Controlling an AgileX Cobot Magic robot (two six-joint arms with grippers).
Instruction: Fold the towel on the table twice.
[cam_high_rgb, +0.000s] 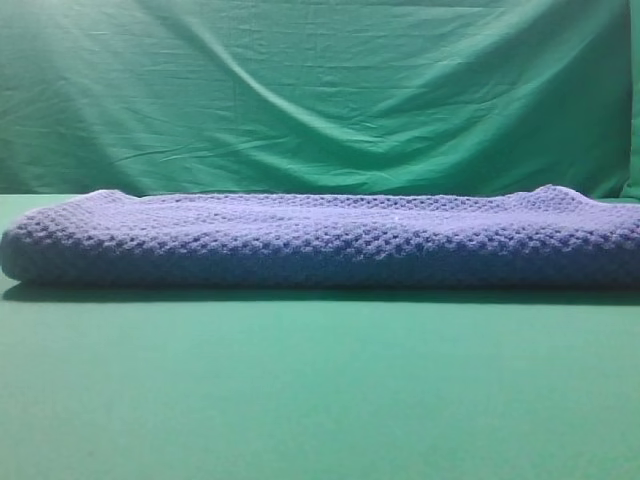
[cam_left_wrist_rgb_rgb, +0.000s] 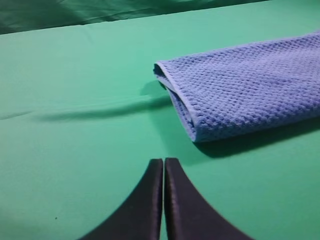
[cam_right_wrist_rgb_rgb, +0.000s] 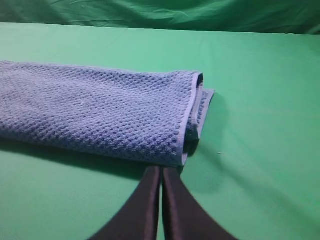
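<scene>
The blue-grey waffle-weave towel lies folded in a long band across the green table, reaching from the left side to past the right edge of the exterior high view. Neither gripper shows there. In the left wrist view the towel's left end lies ahead and to the right of my left gripper, which is shut, empty and apart from it. In the right wrist view my right gripper is shut and empty, its tips just in front of the towel's near right corner.
A wrinkled green backdrop cloth hangs behind the table. Bare green table surface stretches left of the towel's left end, and more of it lies right of the towel's right end.
</scene>
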